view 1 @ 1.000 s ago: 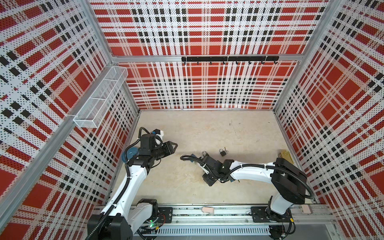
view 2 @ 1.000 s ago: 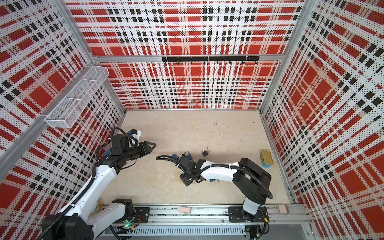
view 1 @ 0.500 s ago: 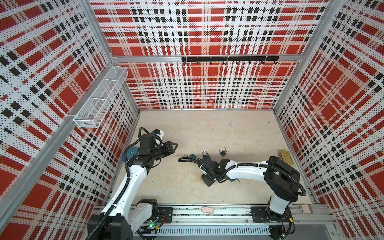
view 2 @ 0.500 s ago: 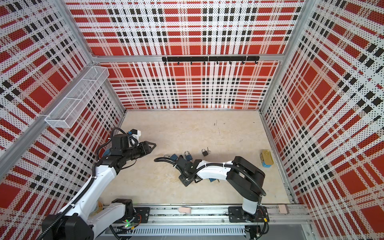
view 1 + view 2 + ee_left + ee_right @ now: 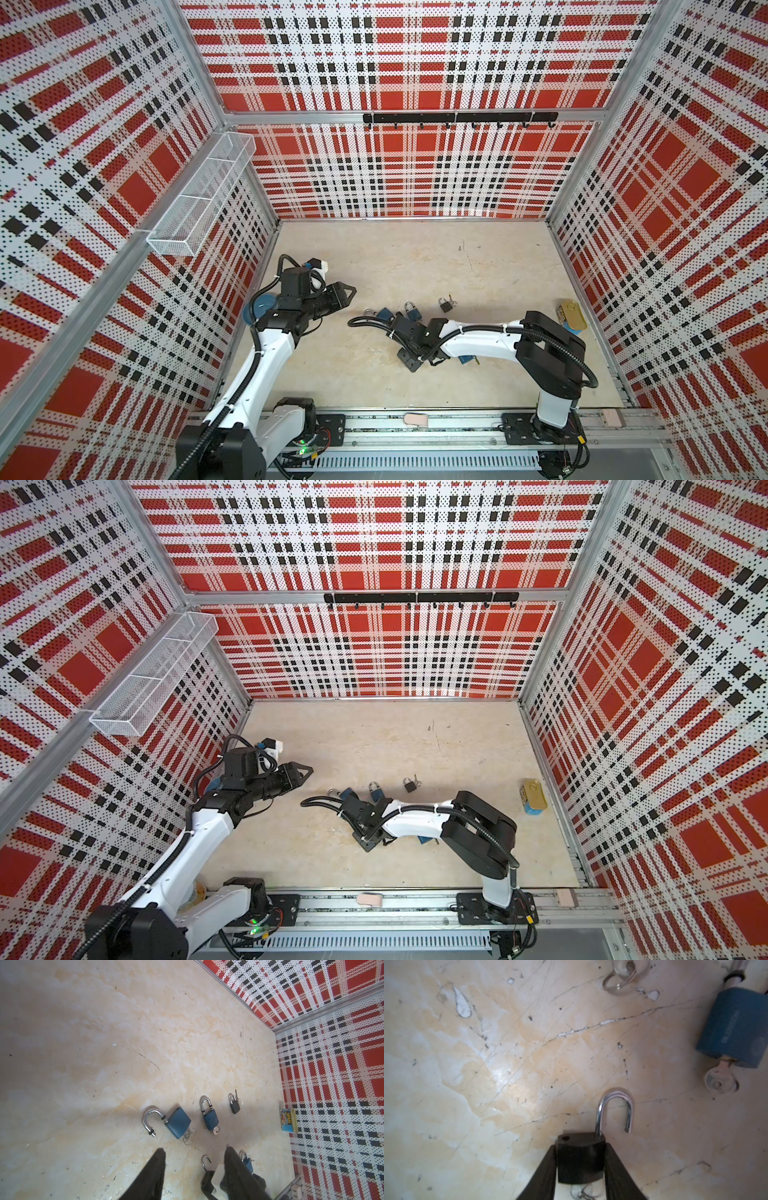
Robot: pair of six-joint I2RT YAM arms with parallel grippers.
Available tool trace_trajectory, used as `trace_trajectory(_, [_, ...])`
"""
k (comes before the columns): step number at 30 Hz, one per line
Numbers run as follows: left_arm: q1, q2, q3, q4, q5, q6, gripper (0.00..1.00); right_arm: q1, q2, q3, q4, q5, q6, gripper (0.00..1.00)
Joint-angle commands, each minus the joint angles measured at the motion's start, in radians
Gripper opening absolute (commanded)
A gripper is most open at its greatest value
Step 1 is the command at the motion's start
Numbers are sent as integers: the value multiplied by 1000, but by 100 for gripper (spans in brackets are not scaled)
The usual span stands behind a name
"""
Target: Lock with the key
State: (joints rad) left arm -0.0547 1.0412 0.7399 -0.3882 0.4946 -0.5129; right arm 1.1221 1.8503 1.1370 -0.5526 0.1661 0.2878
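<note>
A black padlock [image 5: 580,1159] with its silver shackle [image 5: 614,1109] swung open sits between my right gripper's [image 5: 581,1147] jaws, which press on both sides of its body. A key [image 5: 579,1190] shows below the lock body, partly hidden. In both top views the right gripper [image 5: 409,359] [image 5: 368,841] is low over the floor near the middle front. The left gripper [image 5: 195,1149] [image 5: 347,293] hangs open and empty at the left, apart from the locks.
On the floor lie a blue padlock [image 5: 178,1122] with open shackle, a second blue padlock [image 5: 211,1119] with a key in it, a small black padlock [image 5: 234,1106], and another blue padlock [image 5: 467,359] under the right arm. A Spam can [image 5: 571,316] stands by the right wall.
The right arm has shifted slightly left, uncovering the blue padlocks behind it, and its jaws have narrowed onto the black padlock. The left arm has not moved.
</note>
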Motion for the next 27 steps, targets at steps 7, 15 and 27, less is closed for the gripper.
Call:
trace_trajectory(7, [12,7,-2,29,12,-7,49,16,28,25,-40,50,1,35])
trace_trajectory(15, [13,4,6,21,10,-5,49,18,36,46,-32,47,2,39])
trace_trajectory(27, [12,1,5,18,11,-5,49,18,50,47,-33,38,5,34])
